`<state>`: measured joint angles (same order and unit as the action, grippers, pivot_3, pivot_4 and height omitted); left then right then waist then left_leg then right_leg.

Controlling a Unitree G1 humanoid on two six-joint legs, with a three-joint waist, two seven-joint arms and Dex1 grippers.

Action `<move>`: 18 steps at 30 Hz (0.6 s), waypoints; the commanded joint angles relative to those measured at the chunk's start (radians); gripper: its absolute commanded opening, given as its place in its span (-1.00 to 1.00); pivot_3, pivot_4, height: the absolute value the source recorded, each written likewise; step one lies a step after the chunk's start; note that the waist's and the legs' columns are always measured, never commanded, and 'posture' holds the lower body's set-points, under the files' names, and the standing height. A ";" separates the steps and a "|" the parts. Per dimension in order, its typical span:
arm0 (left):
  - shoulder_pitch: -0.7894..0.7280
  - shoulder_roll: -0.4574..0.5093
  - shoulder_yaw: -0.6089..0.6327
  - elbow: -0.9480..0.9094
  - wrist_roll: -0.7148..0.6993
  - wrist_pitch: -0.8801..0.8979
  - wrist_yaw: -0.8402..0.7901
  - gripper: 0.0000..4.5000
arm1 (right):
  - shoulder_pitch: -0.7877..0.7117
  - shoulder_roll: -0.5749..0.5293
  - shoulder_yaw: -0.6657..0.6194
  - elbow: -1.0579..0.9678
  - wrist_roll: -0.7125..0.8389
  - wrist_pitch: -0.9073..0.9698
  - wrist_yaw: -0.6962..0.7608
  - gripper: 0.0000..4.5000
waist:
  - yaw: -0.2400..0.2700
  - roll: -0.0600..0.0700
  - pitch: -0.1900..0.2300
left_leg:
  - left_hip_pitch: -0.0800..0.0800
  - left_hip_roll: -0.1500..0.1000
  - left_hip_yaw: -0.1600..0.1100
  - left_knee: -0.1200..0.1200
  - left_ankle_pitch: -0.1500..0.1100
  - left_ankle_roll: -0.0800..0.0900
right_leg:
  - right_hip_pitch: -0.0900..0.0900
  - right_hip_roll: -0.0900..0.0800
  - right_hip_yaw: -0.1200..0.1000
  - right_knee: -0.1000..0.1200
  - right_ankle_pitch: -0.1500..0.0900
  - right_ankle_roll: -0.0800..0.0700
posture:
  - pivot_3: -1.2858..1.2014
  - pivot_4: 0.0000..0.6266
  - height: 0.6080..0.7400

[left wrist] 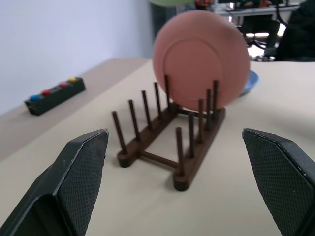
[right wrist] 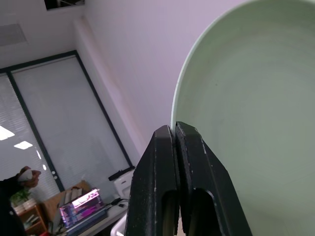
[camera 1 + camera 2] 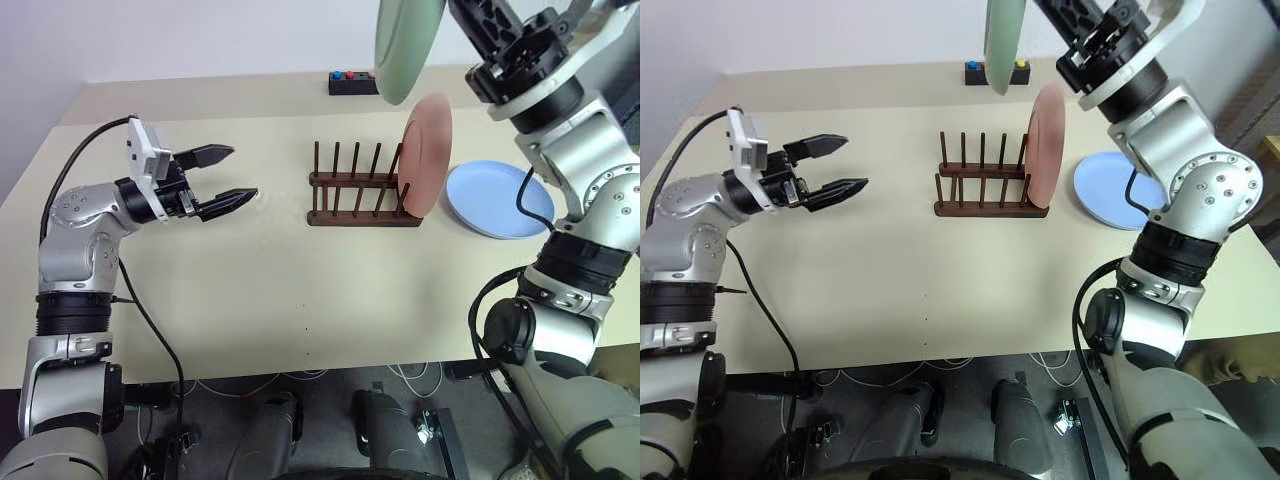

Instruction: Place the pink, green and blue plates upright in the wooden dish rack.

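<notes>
Right gripper clamped on green plate rim, raised above rack; left gripper wide apart, empty, level toward the rack.

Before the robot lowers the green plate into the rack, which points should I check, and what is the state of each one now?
1. Right gripper holds the green plate by its rim: ok.
2. Green plate hangs on edge, above the rack: ok.
3. Pink plate stands upright at the rack's right end: ok.
4. Free slots remain to the left of the pink plate: ok.
5. Left gripper is open, apart from the rack: ok.
6. Blue plate lies flat on the table, right of the rack, not yet placed: not ok.
</notes>
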<state>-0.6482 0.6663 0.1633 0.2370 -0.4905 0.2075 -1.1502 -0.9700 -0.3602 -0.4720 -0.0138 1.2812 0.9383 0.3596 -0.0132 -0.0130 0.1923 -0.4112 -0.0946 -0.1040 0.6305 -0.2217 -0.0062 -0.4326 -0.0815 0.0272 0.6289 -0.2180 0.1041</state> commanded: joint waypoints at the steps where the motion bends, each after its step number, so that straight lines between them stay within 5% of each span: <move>1: 0.007 0.009 0.025 -0.057 -0.019 -0.002 0.005 1.00 | 0.012 0.002 0.001 -0.019 0.022 -0.032 0.000 -1.00 | -0.002 0.000 0.000 | 0.000 0.000 0.000 0.000 0.000 0.000 | 0.000 0.000 0.000 0.000 0.000 0.000 | 0.03 -0.52 1.00; 18: 0.006 -0.010 0.018 -0.081 -0.032 0.027 -0.006 1.00 | 0.148 0.004 0.020 0.036 0.030 -0.043 0.030 -1.00 | -0.005 0.000 0.000 | 0.000 0.000 0.000 0.000 0.000 0.000 | -0.001 0.001 0.000 0.001 0.000 0.000 | 0.03 -0.52 1.00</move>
<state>-0.6354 0.6489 0.1703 0.1920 -0.5038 0.2356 -1.1537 -0.8109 -0.3604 -0.4461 0.0405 1.2833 0.9105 0.3788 -0.0186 -0.0129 0.1923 -0.4111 -0.0941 -0.1037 0.6301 -0.2216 -0.0062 -0.4332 -0.0806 0.0273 0.6296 -0.2180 0.1041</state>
